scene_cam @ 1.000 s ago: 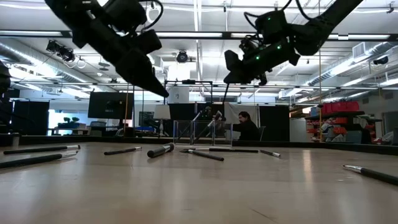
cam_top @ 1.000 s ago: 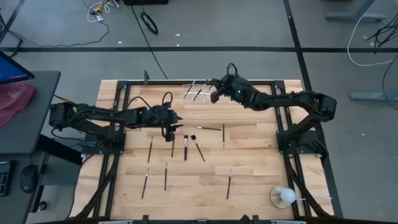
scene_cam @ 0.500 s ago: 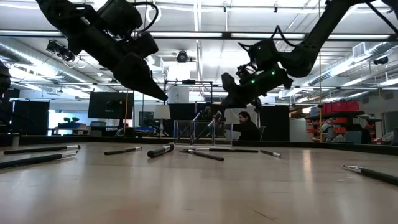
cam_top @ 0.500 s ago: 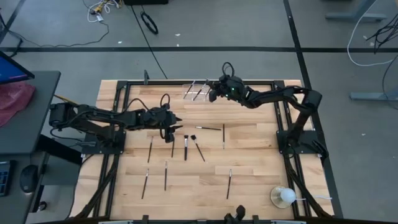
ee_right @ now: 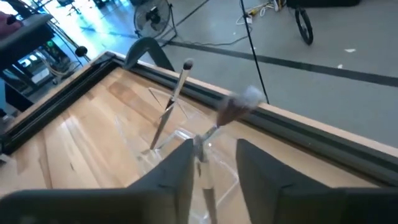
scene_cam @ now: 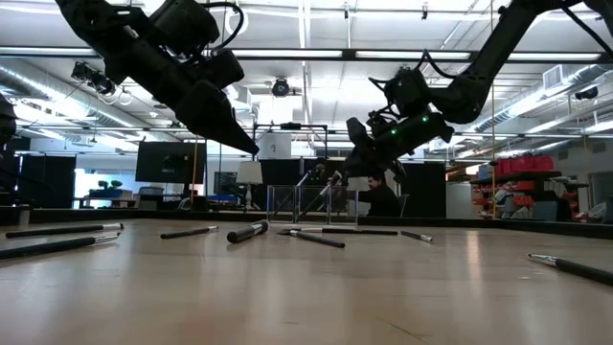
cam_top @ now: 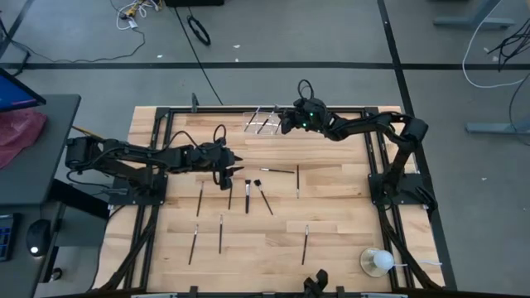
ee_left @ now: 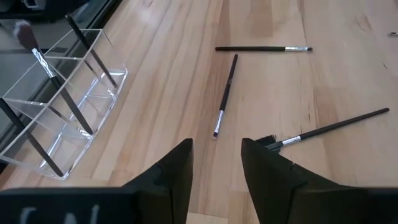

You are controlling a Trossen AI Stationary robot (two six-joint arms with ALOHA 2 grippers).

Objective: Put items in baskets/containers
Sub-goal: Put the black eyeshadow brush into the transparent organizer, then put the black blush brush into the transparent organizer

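Pale wooden table with smooth planks, clear glossy plastic holder, slim matt black brushes with shiny silver ferrules, matt dark gripper fingers

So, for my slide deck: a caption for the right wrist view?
Right pincer open above the clear holder, brushes standing inside.

Right claw beside clear holder — brushes scattered below.

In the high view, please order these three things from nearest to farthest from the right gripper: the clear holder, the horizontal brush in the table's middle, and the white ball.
From the right gripper:
1. Clear holder, just beside it at the table's far edge.
2. Horizontal brush, toward the table's middle.
3. White ball, at the near right corner.
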